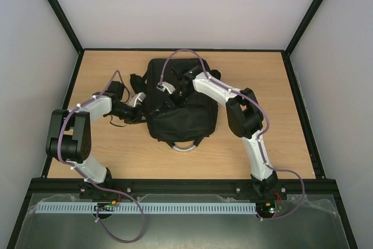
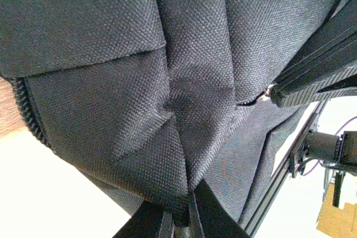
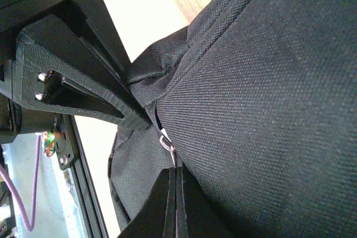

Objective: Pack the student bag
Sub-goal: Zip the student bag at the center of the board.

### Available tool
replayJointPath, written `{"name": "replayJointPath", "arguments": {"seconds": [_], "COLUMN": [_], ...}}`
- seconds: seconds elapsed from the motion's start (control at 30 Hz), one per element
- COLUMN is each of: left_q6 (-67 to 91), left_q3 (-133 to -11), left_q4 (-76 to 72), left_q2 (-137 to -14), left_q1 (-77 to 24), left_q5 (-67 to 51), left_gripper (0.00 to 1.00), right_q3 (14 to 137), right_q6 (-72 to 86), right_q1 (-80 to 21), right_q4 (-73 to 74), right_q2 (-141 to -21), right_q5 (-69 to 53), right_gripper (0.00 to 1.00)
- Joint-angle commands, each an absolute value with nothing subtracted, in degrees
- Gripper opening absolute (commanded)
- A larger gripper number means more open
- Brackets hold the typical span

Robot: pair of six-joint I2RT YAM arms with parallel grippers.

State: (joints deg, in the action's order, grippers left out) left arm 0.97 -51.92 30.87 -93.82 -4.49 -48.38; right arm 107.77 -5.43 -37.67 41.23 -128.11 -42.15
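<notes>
While the student bag lies flat mid-tabletop, grey-white loop handle toward the arm bases, we see its loose black straps off its left side by the left gripper, and the right arm reaching across its top. Left jaws are closed, pinching a fold of bag fabric at the left edge. Right gripper jaws are closed on a small metal zip pull on the bag's upper face, near that fold.
</notes>
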Motion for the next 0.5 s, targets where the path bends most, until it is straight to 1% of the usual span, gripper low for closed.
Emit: {"name": "replayJointPath", "arguments": {"seconds": [0.0, 0.03, 0.07, 0.13, 0.17, 0.2, 0.23, 0.3, 0.47], "left_q6": [-1.50, -1.22, -0.48, 2.87, 4.67, 5.78, 5.97, 5.98, 5.51], "left_q3": [-53.78, -53.74, -53.68, -53.33, -53.19, -53.41, -53.88, -55.42, -58.78], "left_q4": [33.65, 33.24, 32.82, 30.97, 29.89, 29.03, 28.59, 28.33, 27.86], "left_q2": [-91.88, -91.65, -91.70, -92.44, -92.86, -93.53, -94.35, -96.75, -102.55], "left_q1": [-3.30, -3.41, -3.35, -2.75, -2.31, -2.05, -1.76, -1.23, -1.21], "left_q5": [-42.79, -44.48, -46.63, -51.03, -52.17, -52.50, -52.78, -54.02, -58.91], "left_gripper": [0.02, 0.04, 0.11, 0.40, 0.51, 0.58, 0.61, 0.64, 0.65], "right_q3": [107.16, 107.39, 107.54, 108.57, 109.15, 109.81, 110.49, 111.99, 115.16], "right_q6": [-5.60, -5.35, -5.14, -5.14, -5.22, -5.35, -5.36, -5.24, -5.41], "right_q1": [-34.45, -34.57, -34.81, -35.39, -35.75, -36.05, -36.44, -36.93, -37.85], "right_q4": [52.41, 52.00, 51.51, 51.22, 51.09, 50.76, 50.57, 50.05, 49.47], "right_q2": [-124.73, -124.97, -125.24, -126.06, -126.52, -127.04, -127.51, -128.54, -130.56], "right_q5": [-39.51, -39.69, -39.84, -40.52, -40.89, -40.86, -40.65, -40.33, -39.13], "right_gripper": [0.01, 0.01, 0.01, 0.01, 0.01, 0.01, 0.01, 0.01, 0.01]}}
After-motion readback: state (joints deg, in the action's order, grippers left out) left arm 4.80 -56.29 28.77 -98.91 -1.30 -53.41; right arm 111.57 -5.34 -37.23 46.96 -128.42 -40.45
